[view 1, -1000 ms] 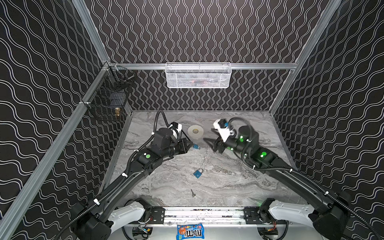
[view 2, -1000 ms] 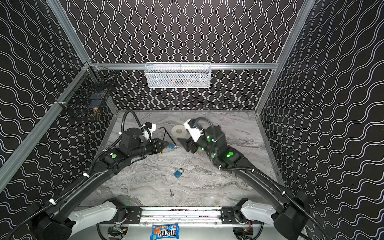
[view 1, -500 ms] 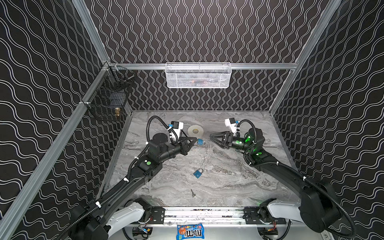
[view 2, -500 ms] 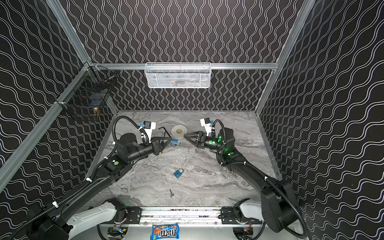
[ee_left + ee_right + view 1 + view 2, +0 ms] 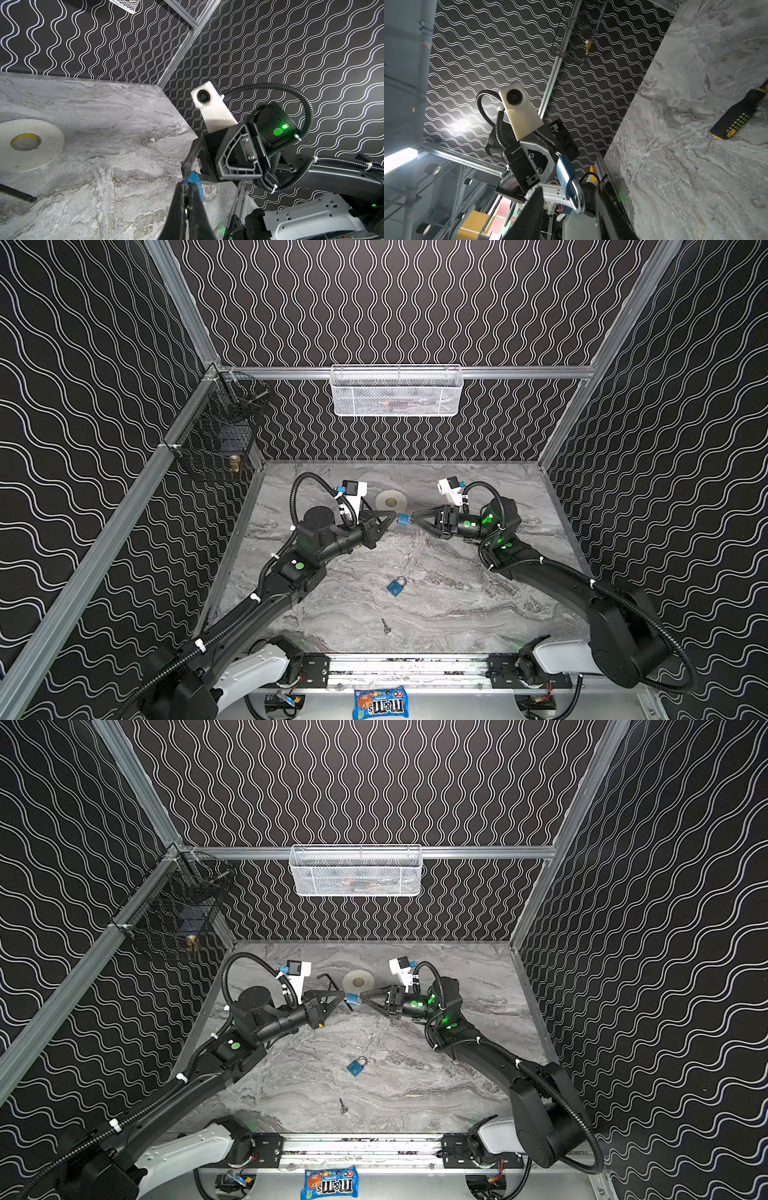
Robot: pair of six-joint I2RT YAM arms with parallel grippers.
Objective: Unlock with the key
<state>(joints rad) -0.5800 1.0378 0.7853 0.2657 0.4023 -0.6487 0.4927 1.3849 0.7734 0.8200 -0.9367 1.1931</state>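
Observation:
My left gripper (image 5: 395, 517) (image 5: 344, 997) (image 5: 188, 182) is shut on something thin, most likely a key in the bottom of a small blue padlock (image 5: 402, 519) (image 5: 352, 998) (image 5: 564, 170), holding it in the air over the back middle of the table. My right gripper (image 5: 413, 519) (image 5: 361, 998) (image 5: 570, 190) faces it nose to nose. Its jaws stand apart on either side of the silver shackle (image 5: 577, 199) without touching it. A second blue padlock (image 5: 396, 586) (image 5: 356, 1066) lies on the table at the centre. A small metal key (image 5: 386, 626) (image 5: 342, 1106) lies nearer the front edge, apart from both grippers.
A white tape roll (image 5: 390, 502) (image 5: 27, 143) lies just behind the grippers, with a black hex key (image 5: 328, 979) beside it. A black-and-yellow screwdriver handle (image 5: 737, 116) lies on the table. A white mesh basket (image 5: 397, 391) hangs on the back wall and a black wire basket (image 5: 216, 439) on the left wall.
The left arm lifted the padlock up and toward the middle. The right gripper swung level to face it, moved in around the shackle, and its jaws narrowed.

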